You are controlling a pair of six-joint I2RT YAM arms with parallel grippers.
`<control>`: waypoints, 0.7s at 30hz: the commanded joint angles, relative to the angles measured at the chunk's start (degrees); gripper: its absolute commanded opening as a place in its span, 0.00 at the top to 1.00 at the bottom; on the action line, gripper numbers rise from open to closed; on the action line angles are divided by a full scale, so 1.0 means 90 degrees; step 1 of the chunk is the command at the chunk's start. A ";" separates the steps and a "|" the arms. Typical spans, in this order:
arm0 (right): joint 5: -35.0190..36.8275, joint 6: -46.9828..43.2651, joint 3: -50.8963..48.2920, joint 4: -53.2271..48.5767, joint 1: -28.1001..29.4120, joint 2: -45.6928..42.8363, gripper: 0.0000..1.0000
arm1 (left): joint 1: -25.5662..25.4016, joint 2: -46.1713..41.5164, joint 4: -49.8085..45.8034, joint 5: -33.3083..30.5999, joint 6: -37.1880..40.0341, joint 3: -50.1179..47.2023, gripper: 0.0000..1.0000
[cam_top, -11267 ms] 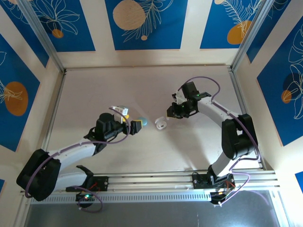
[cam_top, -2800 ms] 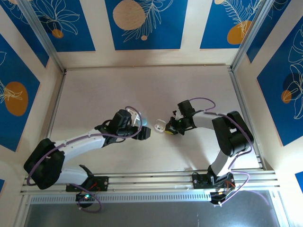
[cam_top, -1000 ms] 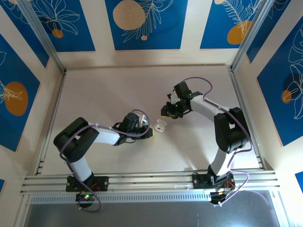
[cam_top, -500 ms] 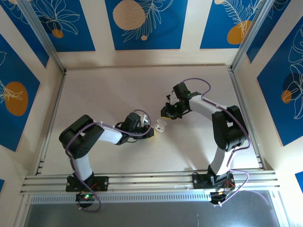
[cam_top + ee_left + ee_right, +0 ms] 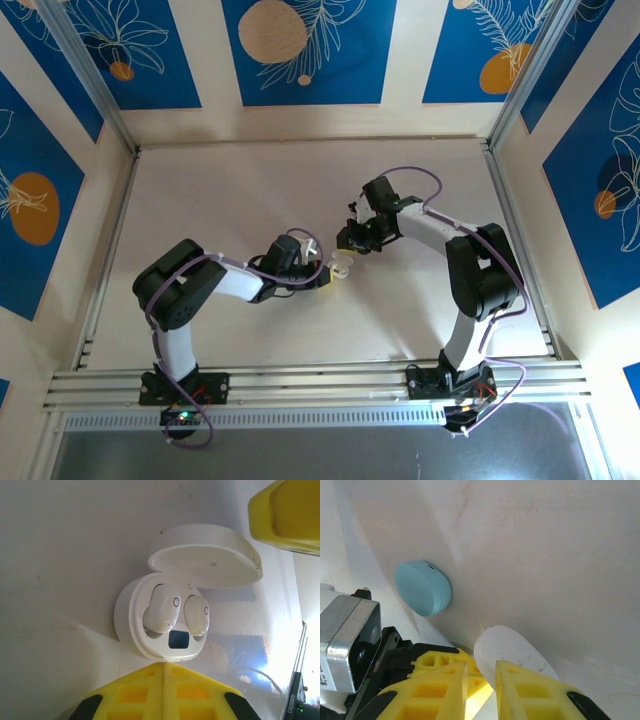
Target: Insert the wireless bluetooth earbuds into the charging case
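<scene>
White plastic sits just ahead of my left gripper (image 5: 164, 667): the charging case (image 5: 125, 617), its lid (image 5: 205, 562) swung up on the far side, with two white earbuds (image 5: 162, 611) seated side by side in it. That gripper's yellow fingers are pressed together on nothing. My right gripper (image 5: 480, 672) has its fingers a narrow slit apart and empty, the lid just past their tips and a closed light blue case (image 5: 422, 588) farther ahead to their left.

top: overhead, whole table (image 5: 220, 200) | wrists: close, low | shared: white case (image 5: 165, 625)
</scene>
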 commanded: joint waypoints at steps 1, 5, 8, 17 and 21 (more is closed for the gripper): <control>-0.0195 0.0079 -0.0110 -0.0055 0.0071 -0.0063 0.78 | -0.0066 0.0102 0.0099 0.0126 -0.0008 0.0108 1.00; -0.0167 0.0098 -0.0144 -0.0070 0.0115 -0.0114 0.78 | -0.0066 0.0132 0.0129 0.0142 -0.0020 0.0108 1.00; -0.0158 0.0113 -0.0195 -0.0061 0.0130 -0.0145 0.78 | -0.0077 0.0136 0.0147 0.0137 -0.0010 0.0099 1.00; -0.0155 0.0157 -0.0313 -0.0042 0.0169 -0.0252 0.78 | -0.0095 0.0125 0.0120 0.0125 0.0006 0.0099 1.00; -0.0155 0.0167 -0.0338 -0.0037 0.0179 -0.0258 0.78 | -0.0092 0.0102 0.0111 0.0117 0.0012 0.0090 1.00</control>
